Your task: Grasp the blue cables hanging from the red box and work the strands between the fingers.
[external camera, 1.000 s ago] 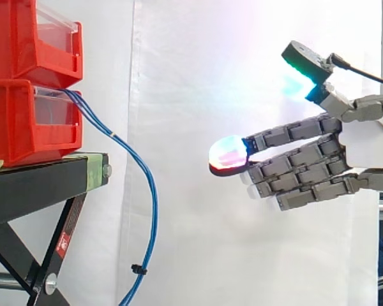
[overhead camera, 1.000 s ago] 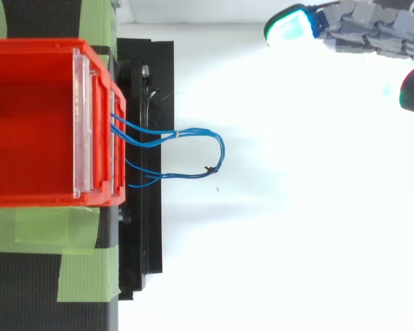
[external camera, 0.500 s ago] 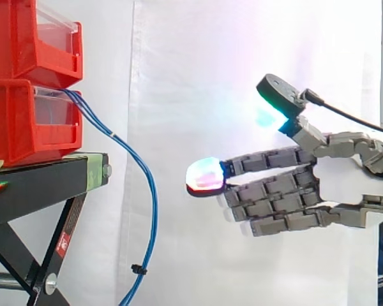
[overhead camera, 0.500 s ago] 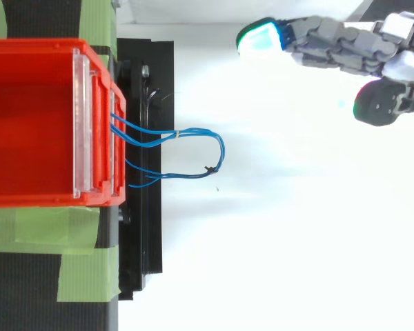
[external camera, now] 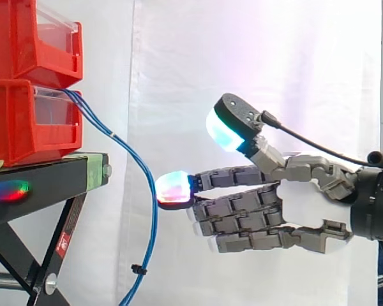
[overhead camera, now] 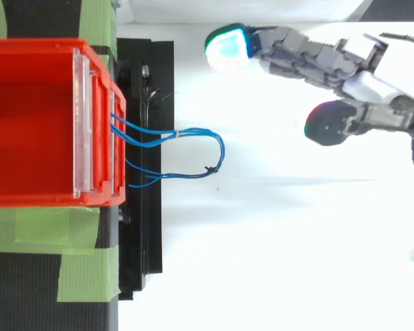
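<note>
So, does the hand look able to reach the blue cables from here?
Probably yes. The hand is open, fingers straight, with nothing between it and the cables. From above it sits to one side of their loop, so it likely needs a sideways shift first.

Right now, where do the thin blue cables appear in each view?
Side view: thin blue cables hang left of centre, from the lower red plastic box to the bottom edge.
Top view: the cables loop rightwards, left of centre.
Shared landmark: the small black tie on them.
</note>
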You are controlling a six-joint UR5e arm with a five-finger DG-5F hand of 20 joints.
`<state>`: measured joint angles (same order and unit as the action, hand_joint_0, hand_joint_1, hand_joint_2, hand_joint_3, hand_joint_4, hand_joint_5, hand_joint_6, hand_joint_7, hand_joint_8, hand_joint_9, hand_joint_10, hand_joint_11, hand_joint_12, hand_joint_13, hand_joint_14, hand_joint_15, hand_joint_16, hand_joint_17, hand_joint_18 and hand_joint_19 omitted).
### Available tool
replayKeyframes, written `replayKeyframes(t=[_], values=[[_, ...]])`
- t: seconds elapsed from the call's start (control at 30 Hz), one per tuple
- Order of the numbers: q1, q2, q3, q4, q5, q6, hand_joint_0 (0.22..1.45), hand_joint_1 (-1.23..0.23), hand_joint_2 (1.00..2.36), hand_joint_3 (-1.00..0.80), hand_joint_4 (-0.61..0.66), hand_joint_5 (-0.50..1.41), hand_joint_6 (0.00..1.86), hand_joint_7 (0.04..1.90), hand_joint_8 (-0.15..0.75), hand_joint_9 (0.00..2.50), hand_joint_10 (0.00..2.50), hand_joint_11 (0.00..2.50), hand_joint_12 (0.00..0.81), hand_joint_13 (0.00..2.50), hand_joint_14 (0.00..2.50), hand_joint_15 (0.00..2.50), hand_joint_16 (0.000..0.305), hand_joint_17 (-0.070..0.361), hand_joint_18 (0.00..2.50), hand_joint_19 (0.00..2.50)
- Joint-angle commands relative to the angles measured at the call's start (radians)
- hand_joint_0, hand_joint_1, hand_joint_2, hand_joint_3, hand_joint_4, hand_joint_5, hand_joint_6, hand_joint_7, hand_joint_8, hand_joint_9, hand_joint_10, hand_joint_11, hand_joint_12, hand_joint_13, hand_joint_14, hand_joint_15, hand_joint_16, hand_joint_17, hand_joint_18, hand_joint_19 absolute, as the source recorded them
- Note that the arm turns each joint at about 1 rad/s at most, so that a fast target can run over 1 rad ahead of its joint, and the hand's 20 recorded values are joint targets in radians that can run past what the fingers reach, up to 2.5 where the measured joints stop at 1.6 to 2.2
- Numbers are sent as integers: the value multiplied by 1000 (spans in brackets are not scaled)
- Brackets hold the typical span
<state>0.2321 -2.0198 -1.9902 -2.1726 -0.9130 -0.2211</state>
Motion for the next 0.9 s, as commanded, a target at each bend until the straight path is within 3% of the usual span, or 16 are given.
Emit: replayKeyframes(t=[0.0,0.17,0.3,0.67,0.73,0.87], values=[[6,-10,18,-6,13,2,646,-441,1000,-1000,176,-322,5,683,318,132,3,171,382,0,5,229,73,163,0,201],[23,-11,18,14,45,-49,650,-469,1000,-1000,183,-291,5,663,330,192,5,165,392,0,5,200,74,166,0,161],[44,-11,27,39,94,-72,651,-470,1000,-1000,183,-291,5,666,331,200,3,168,393,0,5,205,74,166,0,154],[69,-11,28,48,131,-96,657,-470,1000,-1000,181,-289,5,667,336,218,4,193,394,8,7,214,73,165,0,178],[81,-11,28,57,154,-106,657,-471,1000,-1000,181,-289,5,668,336,220,6,197,394,11,5,216,73,165,0,169],[88,-13,28,70,174,-119,659,-473,1000,-1000,181,-289,5,666,337,229,4,205,395,17,5,215,73,165,0,176]])
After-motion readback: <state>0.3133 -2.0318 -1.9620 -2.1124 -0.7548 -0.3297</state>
